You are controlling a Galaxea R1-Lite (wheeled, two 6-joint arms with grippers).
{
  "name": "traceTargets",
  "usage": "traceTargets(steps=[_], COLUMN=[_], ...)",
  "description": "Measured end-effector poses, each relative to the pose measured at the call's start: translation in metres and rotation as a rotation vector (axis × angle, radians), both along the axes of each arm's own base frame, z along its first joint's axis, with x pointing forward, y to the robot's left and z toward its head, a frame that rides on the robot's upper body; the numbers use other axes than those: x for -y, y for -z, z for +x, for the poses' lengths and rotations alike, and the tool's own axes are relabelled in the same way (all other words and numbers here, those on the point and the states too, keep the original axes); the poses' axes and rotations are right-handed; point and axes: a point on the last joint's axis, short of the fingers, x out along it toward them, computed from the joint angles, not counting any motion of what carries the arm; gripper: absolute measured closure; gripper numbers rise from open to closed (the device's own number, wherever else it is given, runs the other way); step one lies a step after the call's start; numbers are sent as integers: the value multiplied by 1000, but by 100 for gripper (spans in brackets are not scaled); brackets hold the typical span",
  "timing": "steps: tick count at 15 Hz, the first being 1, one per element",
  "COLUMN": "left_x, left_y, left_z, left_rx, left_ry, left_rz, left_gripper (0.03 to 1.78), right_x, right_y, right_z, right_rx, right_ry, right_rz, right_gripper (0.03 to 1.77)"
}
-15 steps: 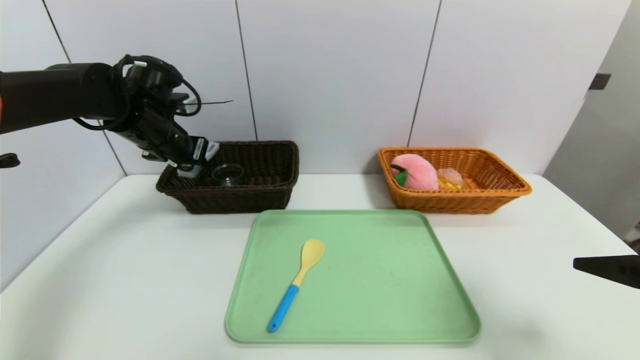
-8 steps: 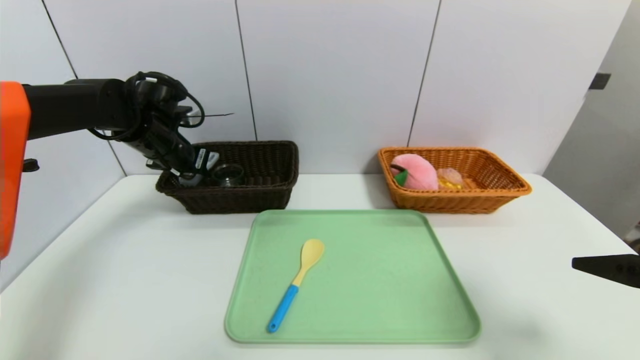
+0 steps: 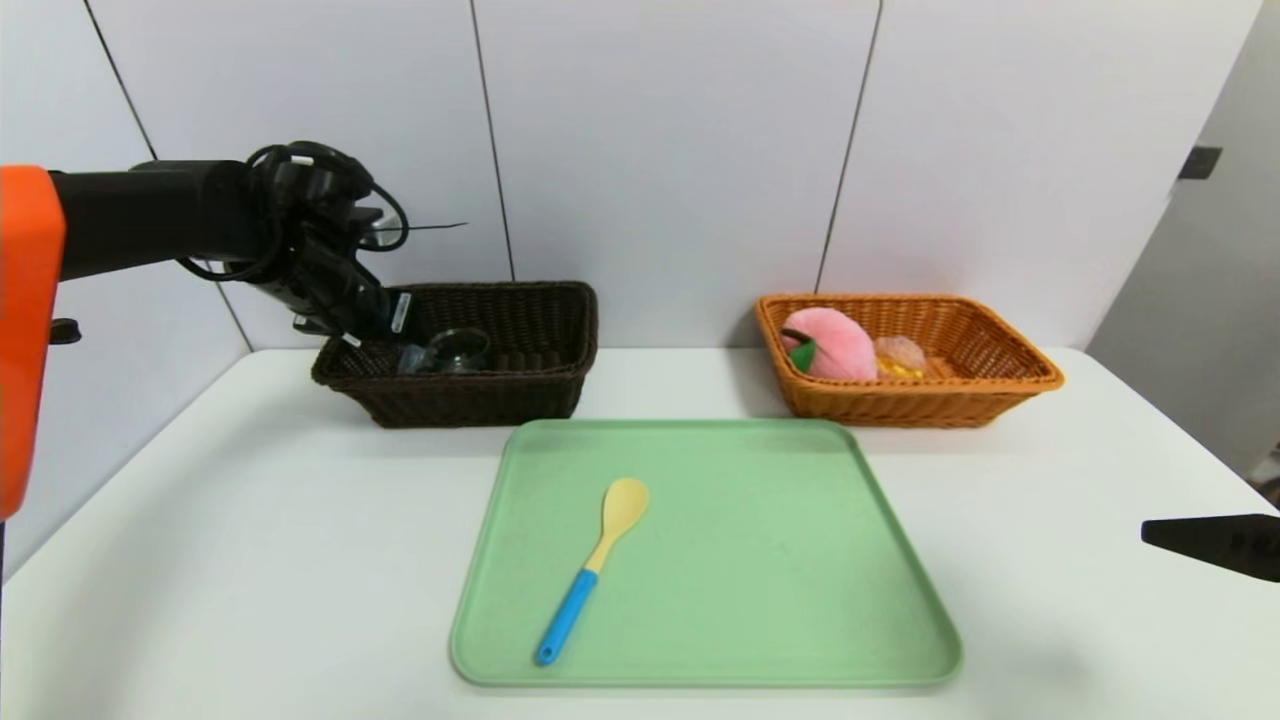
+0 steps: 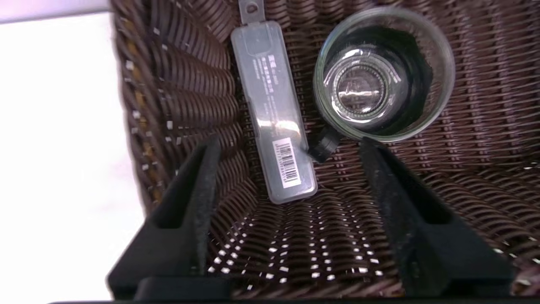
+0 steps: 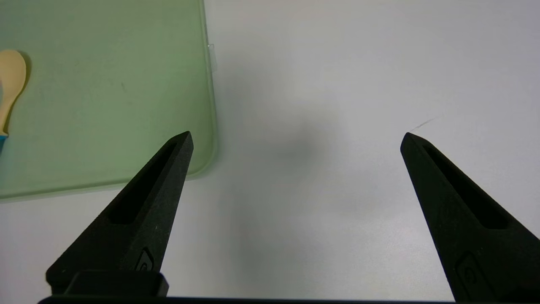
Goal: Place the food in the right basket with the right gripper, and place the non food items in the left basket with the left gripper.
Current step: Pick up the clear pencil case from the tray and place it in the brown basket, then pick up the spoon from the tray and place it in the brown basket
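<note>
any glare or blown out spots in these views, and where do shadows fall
Left wrist view: glare on the clear plastic case and glass cup; the table beside the dark basket is washed out white. Right wrist view: a soft shadow on the table between the right gripper fingers.

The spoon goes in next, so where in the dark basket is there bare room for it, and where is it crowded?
In the dark basket, the half toward the orange basket is bare weave. The other end is crowded: the clear case and glass jar lie side by side, with the left gripper, jaws open, above them.
</note>
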Motion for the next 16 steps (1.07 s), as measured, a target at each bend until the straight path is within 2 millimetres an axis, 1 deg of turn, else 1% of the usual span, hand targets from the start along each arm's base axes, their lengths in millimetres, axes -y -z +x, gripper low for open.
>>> traceTargets(steps=[2,3,4,5,7,9,10,12,14,16], left_x=[5,11,22,37,75,105,118,135,148,158], left_y=[-16,-29,-44,-55,-75,-84,-84,-78,-65,-46], left_z=[-11,-20,-34,-48,-88,-127,-146,-172,-183,-185], left_rx=[32,58,83,92,61,-12,-66,-177,-265,-351], left_ry=[16,38,77,124,241,343,395,484,554,595], left_rz=[-9,-20,-35,-46,-76,-91,-83,-54,-55,-50], left_gripper=[48,43,40,37,30,26,24,21,19,17], right_x=[0,0,0,0,0,0,1,1,1,1], right_y=[0,0,0,0,0,0,0,0,0,0], right_z=[-1,-1,-1,-1,-1,-1,-2,-3,-4,-5], right_rx=[1,2,3,3,3,5,5,8,10,12], right_ry=[1,0,0,0,0,0,0,1,2,11], right_rz=[0,0,0,0,0,-1,0,1,2,11], right_gripper=[10,10,10,10,10,10,10,10,10,10])
